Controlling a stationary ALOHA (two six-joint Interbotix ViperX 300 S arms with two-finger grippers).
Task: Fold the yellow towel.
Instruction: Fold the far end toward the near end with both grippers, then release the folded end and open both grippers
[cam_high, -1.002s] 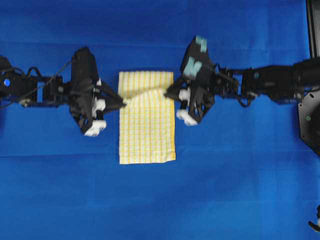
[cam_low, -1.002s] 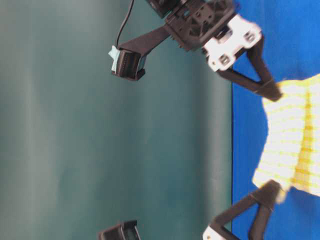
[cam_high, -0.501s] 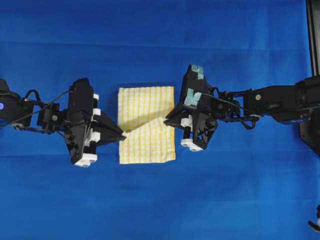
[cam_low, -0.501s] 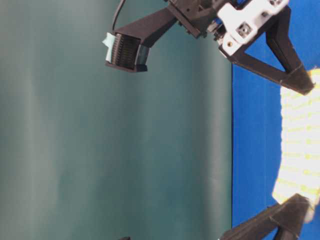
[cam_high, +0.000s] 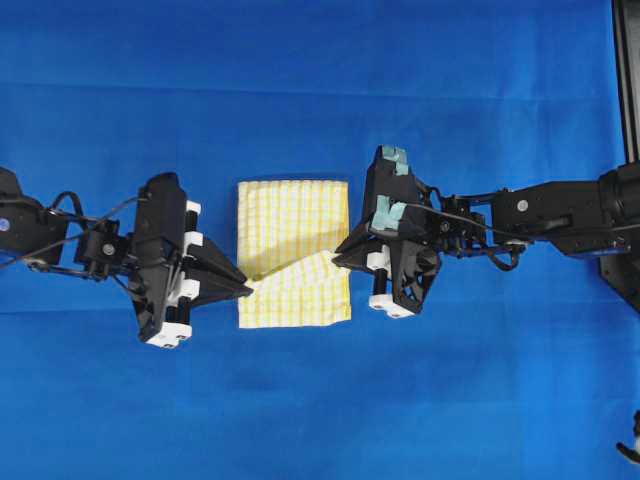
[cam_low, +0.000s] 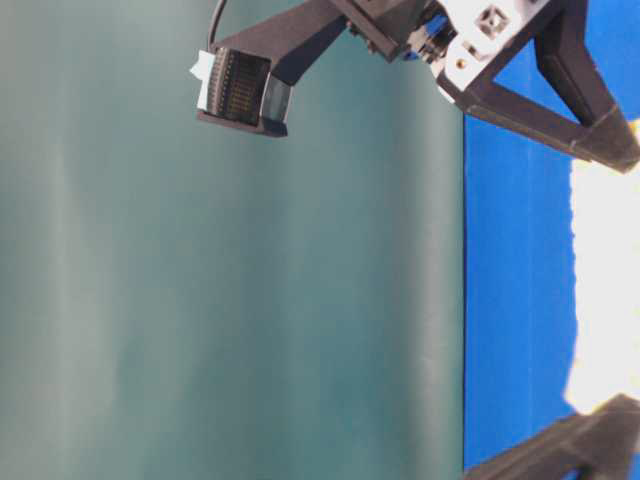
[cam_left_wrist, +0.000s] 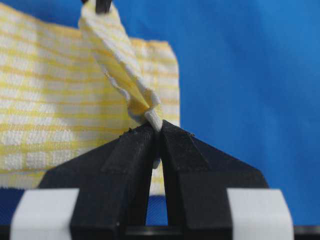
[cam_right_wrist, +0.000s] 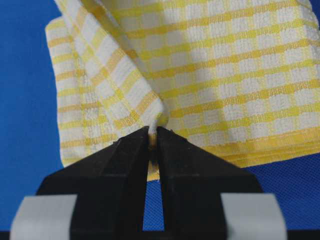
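Yellow towel (cam_high: 293, 250) corners sit clenched in your left gripper (cam_high: 245, 285) and right gripper (cam_high: 340, 252); carry both evenly toward the near hem, then lay edges flush.

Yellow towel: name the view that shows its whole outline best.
Overhead exterior: the whole yellow towel shows, pinched at both sides. The wrist views show only parts near each gripper; the table-level view shows an overexposed strip at its right edge.

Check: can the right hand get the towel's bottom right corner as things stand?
Probably not yet. The right hand is shut on the yellow towel, pinching its raised edge, as is the left hand. The corner lies bare on the blue tablecloth close by, so it must let go first.
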